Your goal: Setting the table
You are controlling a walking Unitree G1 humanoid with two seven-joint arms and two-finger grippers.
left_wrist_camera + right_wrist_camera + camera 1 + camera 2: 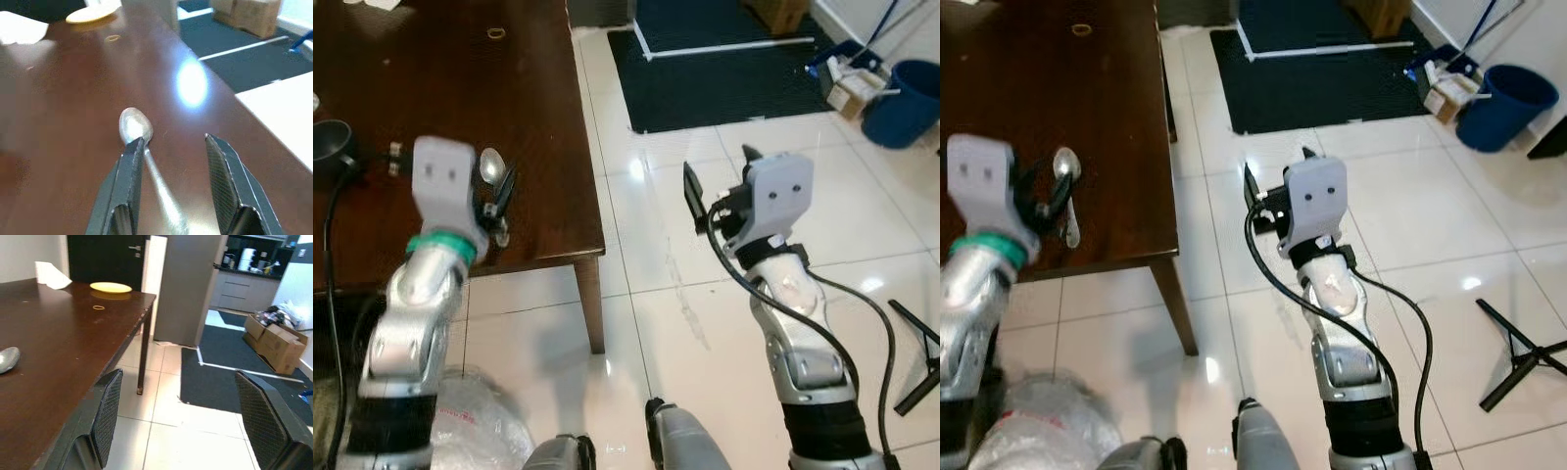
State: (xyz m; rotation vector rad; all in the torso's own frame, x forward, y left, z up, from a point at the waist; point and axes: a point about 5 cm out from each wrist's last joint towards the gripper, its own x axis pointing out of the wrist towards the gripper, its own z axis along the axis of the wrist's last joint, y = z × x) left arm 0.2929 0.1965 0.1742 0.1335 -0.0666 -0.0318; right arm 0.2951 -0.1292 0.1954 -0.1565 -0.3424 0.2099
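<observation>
A metal spoon [491, 166] lies on the dark wooden table [460, 88] near its front right corner. My left gripper [173, 144] hovers low over it and is open. One finger [131, 161] is at the spoon's neck, right behind the bowl [136, 126], and the handle runs back between the fingers. My right gripper [720, 174] is open and holds nothing. It hangs over the white tiled floor, just right of the table edge. Farther along the table are a yellow plate [110, 287] and a white napkin [51, 276].
A black bowl [333, 147] sits at the table's left, and a small ring [496, 33] lies farther back. A dark rug [724, 69], a blue bucket [911, 103] and cardboard boxes [276, 340] lie ahead right. A plastic bag [475, 421] is by my feet.
</observation>
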